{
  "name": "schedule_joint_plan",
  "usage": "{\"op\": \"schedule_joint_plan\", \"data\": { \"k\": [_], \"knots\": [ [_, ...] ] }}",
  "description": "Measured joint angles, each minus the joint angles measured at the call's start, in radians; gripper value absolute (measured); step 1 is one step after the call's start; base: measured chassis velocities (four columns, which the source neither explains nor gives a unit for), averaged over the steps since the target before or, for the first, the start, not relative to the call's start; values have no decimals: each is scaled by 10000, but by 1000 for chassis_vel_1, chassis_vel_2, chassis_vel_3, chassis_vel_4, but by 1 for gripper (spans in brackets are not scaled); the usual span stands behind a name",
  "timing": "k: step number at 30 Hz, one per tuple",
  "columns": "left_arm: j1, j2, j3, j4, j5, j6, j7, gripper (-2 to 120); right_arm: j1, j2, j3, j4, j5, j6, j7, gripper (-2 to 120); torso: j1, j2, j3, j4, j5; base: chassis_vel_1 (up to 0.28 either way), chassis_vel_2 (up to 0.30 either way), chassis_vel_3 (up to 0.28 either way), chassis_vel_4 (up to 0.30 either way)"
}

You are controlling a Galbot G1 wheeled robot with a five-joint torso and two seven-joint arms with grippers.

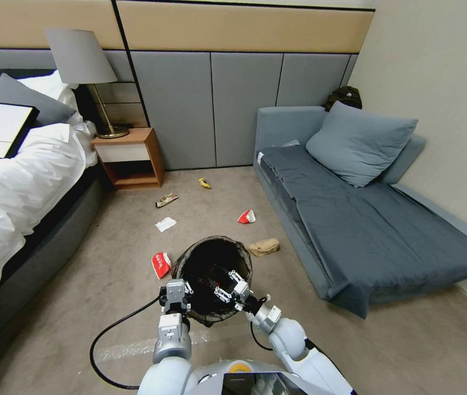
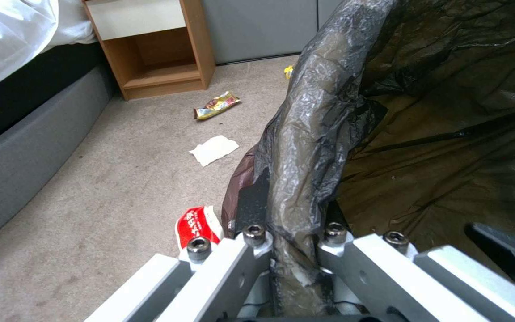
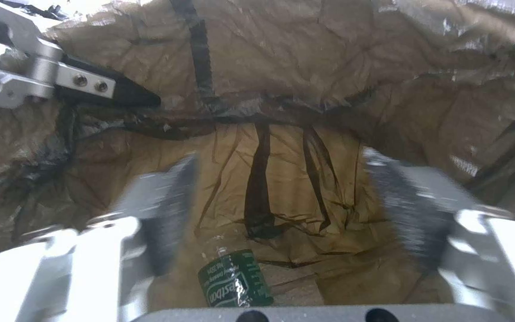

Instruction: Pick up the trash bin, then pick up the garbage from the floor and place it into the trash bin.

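We hold the trash bin by its near rim with the left gripper, whose fingers are pinched tight on the lined wall, one outside and one inside. The bin sits low over the carpet between the bed and the sofa; whether it is lifted clear we cannot tell. Our right gripper hangs inside the bin's mouth with its fingers spread apart and nothing between them, and a small green bottle lies on the liner below it.

The hold looks like the weak spot to us: we clamp mostly slack black liner, so the bag could slide on the plastic and let the bin tip or drop. Withdrawing the right gripper could snag a fold and drag the liner off the rim.

Much remains on the carpet: a red-and-white wrapper just beside the bin, a tan paper bag near the sofa's front edge, a second red wrapper, a white tissue, a brown wrapper and a yellow wrapper near the nightstand. Reaching those could swing the bin.
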Motion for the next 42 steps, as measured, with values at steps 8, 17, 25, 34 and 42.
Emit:
{"op": "schedule_joint_plan", "data": {
  "k": [8,17,25,34,42],
  "knots": [
    [-60,-15,0,35,-2,-23,-1,0,-173,159,356,329,-13,74,0,100,0,0,0,1,0,0,0,0,0],
    [-103,-19,-47,53,-33,-46,2,0,-829,327,971,1956,-218,207,1434,100,0,0,0,0,0,0,0,0,0],
    [-139,20,-246,45,-196,-49,2,0,-2005,1036,1689,3381,-1043,496,3547,100,0,0,0,-1,0,0,0,0,0],
    [-80,44,-322,-142,-271,-49,-12,0,-2591,1692,2551,3406,-1311,1269,3607,100,0,0,-1,0,-1,0,0,0,0],
    [-13,79,-386,-323,-279,-49,-13,0,-2606,1718,2797,2940,-1160,1495,3417,100,0,1,0,1,1,0,0,0,0]
  ]
}}
